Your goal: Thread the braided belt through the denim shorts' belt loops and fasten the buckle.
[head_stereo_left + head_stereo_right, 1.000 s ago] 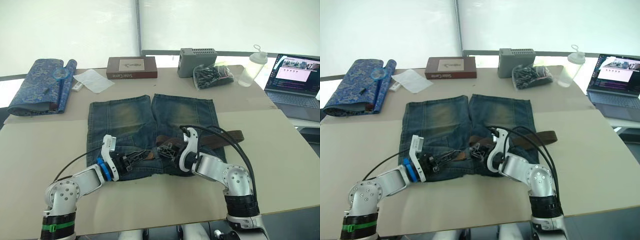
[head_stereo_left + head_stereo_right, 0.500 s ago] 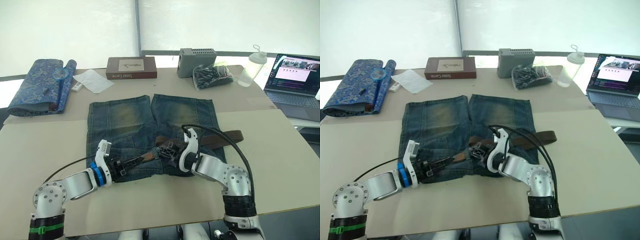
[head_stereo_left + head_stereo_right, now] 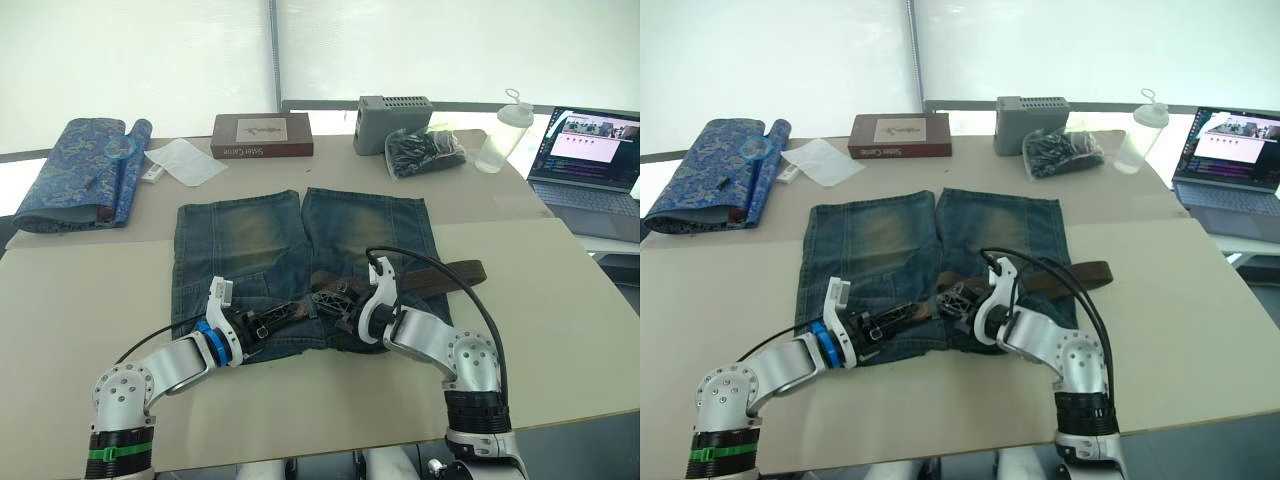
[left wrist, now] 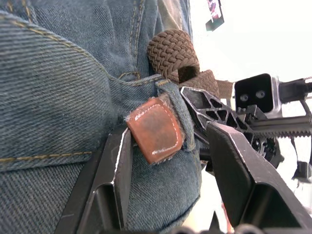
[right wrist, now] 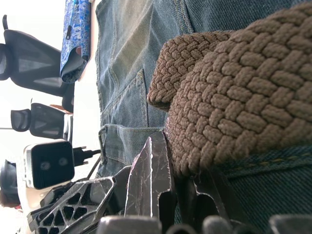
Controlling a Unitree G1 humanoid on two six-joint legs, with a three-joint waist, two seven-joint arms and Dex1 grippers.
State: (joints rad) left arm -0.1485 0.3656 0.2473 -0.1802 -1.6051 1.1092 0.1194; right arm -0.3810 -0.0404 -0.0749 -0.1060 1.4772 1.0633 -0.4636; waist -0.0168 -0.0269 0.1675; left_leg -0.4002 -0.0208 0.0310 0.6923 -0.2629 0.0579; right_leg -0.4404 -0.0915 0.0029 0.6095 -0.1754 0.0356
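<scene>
Bunching over coarse denim shorts [image 4: 58,107]: woven braided belt [image 5: 243,97].

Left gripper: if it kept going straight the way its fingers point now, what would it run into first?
Most likely the belt's brown leather tip, which lies between the open fingers of the left gripper at the denim shorts waistband. Just beyond sit the right gripper and a bunched loop of braided belt; depth is uncertain.

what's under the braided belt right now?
The braided belt lies on the denim shorts across the waistband, its far end trailing onto the table. The stretch by the right end effector is bunched into loops.
</scene>
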